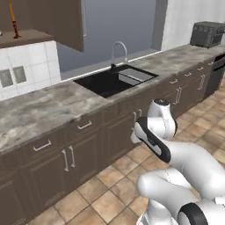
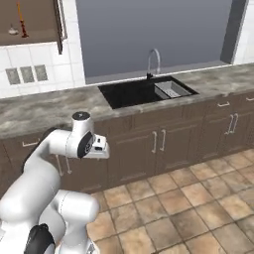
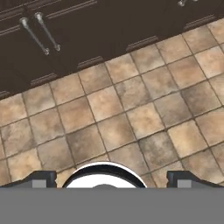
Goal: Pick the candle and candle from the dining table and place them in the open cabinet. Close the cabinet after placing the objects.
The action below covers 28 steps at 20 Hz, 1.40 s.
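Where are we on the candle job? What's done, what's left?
Looks done: the orange taper candle stands in the open cabinet, with a pale object beside it, possibly the second candle. In hand: nothing; the gripper is open, facing floor tiles. Left: closing the cabinet door.

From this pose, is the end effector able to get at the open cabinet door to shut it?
Probably not yet. The end effector hangs low, open, facing the floor tiles, while the cabinet door stands open high above the counter. Nothing blocks the way; the arm must rise first.
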### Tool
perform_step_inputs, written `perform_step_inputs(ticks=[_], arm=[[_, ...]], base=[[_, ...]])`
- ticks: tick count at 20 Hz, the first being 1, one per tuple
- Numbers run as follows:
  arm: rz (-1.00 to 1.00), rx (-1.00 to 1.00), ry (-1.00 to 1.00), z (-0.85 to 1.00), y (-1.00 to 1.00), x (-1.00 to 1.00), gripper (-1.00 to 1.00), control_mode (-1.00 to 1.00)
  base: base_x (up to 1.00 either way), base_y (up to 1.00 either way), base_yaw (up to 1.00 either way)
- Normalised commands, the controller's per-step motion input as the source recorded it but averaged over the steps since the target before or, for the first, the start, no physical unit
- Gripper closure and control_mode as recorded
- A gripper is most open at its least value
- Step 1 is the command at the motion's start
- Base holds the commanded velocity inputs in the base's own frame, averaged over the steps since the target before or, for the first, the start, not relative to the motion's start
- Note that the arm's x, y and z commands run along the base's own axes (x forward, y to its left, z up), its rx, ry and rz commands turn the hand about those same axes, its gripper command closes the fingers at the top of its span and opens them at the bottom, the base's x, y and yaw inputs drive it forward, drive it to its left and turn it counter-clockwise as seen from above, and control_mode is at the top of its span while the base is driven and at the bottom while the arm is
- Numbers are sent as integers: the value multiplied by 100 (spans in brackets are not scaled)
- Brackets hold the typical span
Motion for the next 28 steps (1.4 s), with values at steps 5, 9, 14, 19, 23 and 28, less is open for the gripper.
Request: perform_step_inputs(ticks=[5,9,14,19,23,28], arm=[[0,0,0,0,0,0,-100,100],[0,0,0,0,0,0,-100,100],[0,0,0,0,0,0,-100,100],[0,0,0,0,0,0,-100,100],[0,0,0,0,0,0,-100,100],[0,0,0,0,0,0,-100,100]], base=[[0,0,-80],[2,0,-77],[41,0,-69],[99,0,-39],[100,-1,-33],[100,0,-35]])
